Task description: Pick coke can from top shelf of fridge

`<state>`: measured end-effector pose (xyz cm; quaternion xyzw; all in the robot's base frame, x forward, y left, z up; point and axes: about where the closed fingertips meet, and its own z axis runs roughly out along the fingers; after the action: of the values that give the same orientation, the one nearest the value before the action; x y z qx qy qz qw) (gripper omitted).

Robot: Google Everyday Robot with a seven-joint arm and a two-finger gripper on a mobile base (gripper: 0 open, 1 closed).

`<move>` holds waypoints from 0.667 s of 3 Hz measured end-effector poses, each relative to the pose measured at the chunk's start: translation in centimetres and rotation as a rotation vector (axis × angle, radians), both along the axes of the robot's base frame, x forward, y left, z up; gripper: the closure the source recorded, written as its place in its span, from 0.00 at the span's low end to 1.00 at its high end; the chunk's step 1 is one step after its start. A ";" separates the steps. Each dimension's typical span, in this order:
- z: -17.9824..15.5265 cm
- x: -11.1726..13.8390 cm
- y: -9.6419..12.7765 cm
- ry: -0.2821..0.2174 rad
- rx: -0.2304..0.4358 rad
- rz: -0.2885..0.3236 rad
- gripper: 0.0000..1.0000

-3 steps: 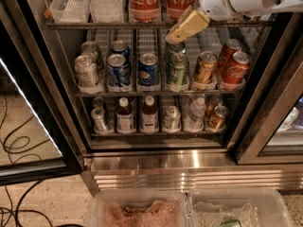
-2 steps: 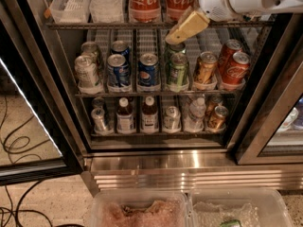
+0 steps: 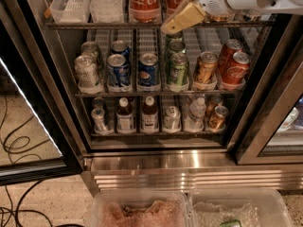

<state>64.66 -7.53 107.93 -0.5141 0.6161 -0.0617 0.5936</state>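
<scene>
Down at your left, the floor [image 3: 33,193] is pale speckled stone, and black cables [image 3: 19,143] loop loosely across it. A thin bright light strip [image 3: 28,105] runs diagonally above them. Along the bottom edge you have two clear plastic bins [image 3: 137,194] side by side, the left one holding something pinkish, the right one something pale and icy. The light around you is warm and dim. The gripper [image 3: 182,18] hangs at the top centre of your view.
</scene>
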 end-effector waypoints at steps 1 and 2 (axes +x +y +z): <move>0.1 0.9 0.1 0.000 -0.016 -0.013 0.00; 0.1 0.9 0.1 0.000 -0.016 -0.013 0.00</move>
<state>65.53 -7.44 108.05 -0.5146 0.6190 -0.0705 0.5891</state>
